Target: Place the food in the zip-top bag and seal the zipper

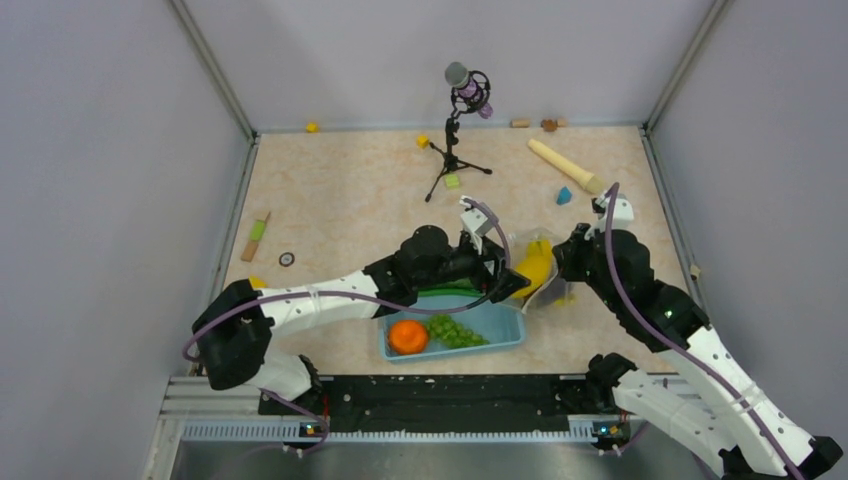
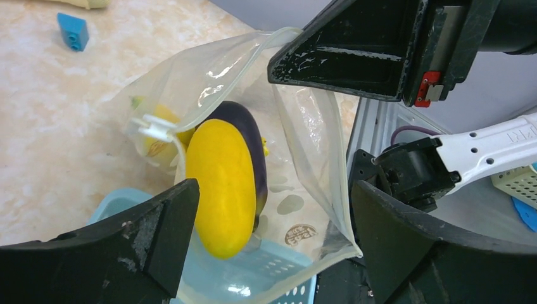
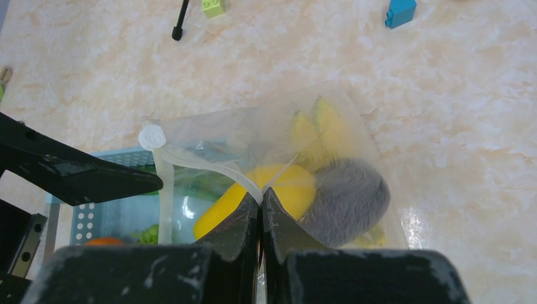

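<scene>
Left wrist view showed the left fingers (image 2: 152, 234) spread wide, holding nothing, before the zip-top bag's (image 2: 310, 145) open mouth. Inside, the yellow oval fruit (image 2: 225, 183) hid most of the eggplant (image 2: 250, 126). The right fingers (image 3: 237, 228) were pinched shut on the bag's zipper (image 3: 202, 166) edge. From above, the arms covered most of the bag, which hung from the right gripper over the basket's edge.
</scene>
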Robot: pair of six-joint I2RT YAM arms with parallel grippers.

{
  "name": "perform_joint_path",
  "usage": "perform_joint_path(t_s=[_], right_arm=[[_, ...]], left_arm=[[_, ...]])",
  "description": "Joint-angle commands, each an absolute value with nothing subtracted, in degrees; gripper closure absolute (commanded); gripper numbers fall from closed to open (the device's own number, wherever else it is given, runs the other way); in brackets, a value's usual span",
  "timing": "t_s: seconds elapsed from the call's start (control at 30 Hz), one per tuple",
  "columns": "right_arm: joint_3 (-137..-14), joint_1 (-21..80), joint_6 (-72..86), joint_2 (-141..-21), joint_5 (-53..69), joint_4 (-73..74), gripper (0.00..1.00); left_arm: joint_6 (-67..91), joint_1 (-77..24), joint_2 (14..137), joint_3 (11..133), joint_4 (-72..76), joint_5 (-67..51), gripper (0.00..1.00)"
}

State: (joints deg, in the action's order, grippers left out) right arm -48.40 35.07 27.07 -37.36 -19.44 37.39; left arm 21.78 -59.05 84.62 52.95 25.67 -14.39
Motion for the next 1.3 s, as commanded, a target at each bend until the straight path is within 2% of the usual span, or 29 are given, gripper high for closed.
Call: perform_joint_path(t_s=[0.0, 0.2, 0.3, 0.53, 0.63, 0.9, 1.17, 1.27], right_arm=[[-48.9, 34.7, 27.1, -36.5, -19.6, 34.0, 1.00], [-48.8, 34.7, 27.1, -36.5, -19.7, 33.9, 1.00], [-48.5, 34.7, 27.1, -36.5, -19.6, 33.7, 1.00], [-48.4, 34.7, 26.5, -36.4, -19.1, 33.5, 1.00], [-48.3, 34.7, 26.6, -36.0, -19.5, 33.5, 1.00], [-48.2, 34.7, 26.6, -36.1, -19.4, 33.4, 1.00], [-48.2, 34.7, 26.6, -36.5, -20.1, 33.4, 1.00], [-48.3, 34.7, 26.5, -36.4, -20.2, 33.5, 1.00]], left_arm=[[21.8, -59.2, 77.9, 50.8, 23.3, -8.0, 0.03], [21.4, -59.1, 73.6, 48.4, 15.9, -0.7, 0.03], [23.4, -58.9, 70.6, 47.2, 11.4, 7.4, 0.03], [26.5, -58.7, 63.8, 45.5, 0.6, 13.0, 0.03], [29.8, -58.8, 62.3, 46.0, -9.6, 15.0, 0.03], [31.9, -58.8, 59.3, 47.6, -30.0, 13.8, 0.03], [31.6, -58.7, 61.6, 47.2, -35.6, 9.3, 0.03], [31.4, -58.8, 64.0, 48.0, -37.9, 4.0, 0.03]])
